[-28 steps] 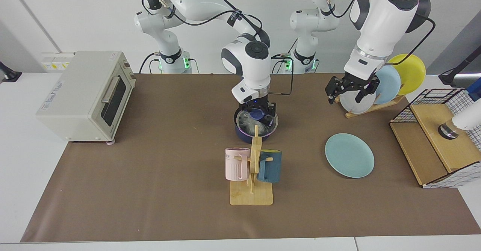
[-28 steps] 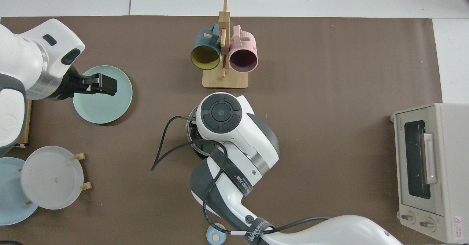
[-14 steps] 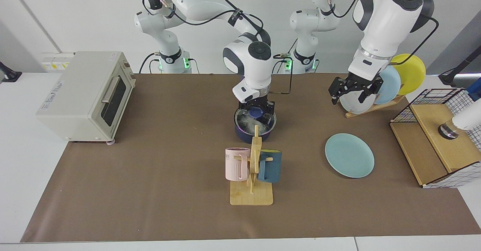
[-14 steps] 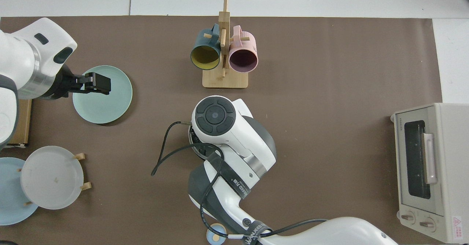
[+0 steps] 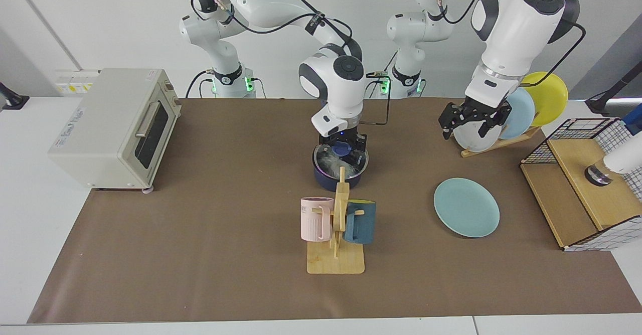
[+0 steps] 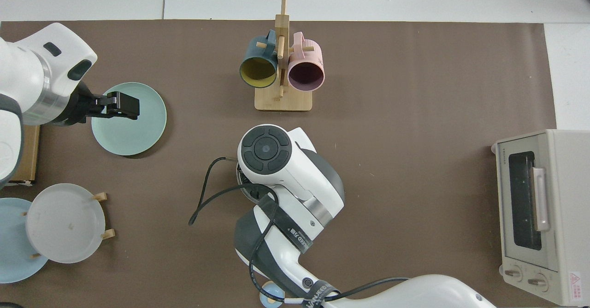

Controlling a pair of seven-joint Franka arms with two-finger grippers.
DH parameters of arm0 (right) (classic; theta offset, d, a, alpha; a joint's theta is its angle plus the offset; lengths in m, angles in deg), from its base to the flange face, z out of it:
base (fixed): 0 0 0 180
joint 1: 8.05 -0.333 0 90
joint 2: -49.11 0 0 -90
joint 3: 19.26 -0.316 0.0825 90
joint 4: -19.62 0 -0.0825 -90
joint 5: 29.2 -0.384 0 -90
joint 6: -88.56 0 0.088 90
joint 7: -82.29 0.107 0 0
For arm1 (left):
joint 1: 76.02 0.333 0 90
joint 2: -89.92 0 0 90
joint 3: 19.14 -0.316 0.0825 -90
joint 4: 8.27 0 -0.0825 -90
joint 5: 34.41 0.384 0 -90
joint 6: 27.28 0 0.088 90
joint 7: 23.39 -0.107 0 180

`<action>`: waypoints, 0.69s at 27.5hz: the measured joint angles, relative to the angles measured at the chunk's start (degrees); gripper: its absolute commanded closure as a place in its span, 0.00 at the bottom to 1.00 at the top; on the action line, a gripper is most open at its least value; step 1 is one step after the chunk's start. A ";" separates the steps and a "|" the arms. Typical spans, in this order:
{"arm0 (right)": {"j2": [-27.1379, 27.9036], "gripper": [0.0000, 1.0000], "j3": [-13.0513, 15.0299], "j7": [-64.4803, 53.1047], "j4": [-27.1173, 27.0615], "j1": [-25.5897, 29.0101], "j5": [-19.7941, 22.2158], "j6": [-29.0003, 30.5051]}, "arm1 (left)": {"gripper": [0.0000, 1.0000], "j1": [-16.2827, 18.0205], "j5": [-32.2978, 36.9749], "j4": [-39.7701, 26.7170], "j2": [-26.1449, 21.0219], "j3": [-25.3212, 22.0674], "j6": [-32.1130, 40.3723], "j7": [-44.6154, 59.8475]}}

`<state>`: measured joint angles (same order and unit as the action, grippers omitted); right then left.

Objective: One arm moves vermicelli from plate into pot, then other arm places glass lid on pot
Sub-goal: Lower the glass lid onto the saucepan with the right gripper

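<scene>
Right jaws (image 5: 343, 150): pinching the blue knob of the lid (image 5: 341, 155)
Lid: flat on the pot (image 5: 328, 177), directly beneath those jaws
Noodles (image 5: 327, 161): inside the pot, under the glass
Left jaws (image 5: 466, 123): spread, raised, waiting beyond the plate (image 5: 466, 207)

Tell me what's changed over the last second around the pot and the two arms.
The glass lid went from tilted to lying flat on the pot, with the right hand at its blue knob, and that arm's wrist shifted slightly. The left hand shifted a little sideways and waits by the plate rack. The vermicelli stayed in the pot; the plate stayed bare.
</scene>
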<state>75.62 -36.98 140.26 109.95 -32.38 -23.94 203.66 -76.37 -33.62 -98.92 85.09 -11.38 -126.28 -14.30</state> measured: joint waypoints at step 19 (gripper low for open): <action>-0.41 1.00 -0.06 -0.34 0.53 0.00 0.37 -0.58 | 0.00 0.10 0.00 0.00 0.00 -0.30 0.04 0.00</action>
<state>75.21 -37.04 139.91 110.48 -32.38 -23.57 203.09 -76.27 -33.62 -98.92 85.09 -11.67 -126.24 -14.30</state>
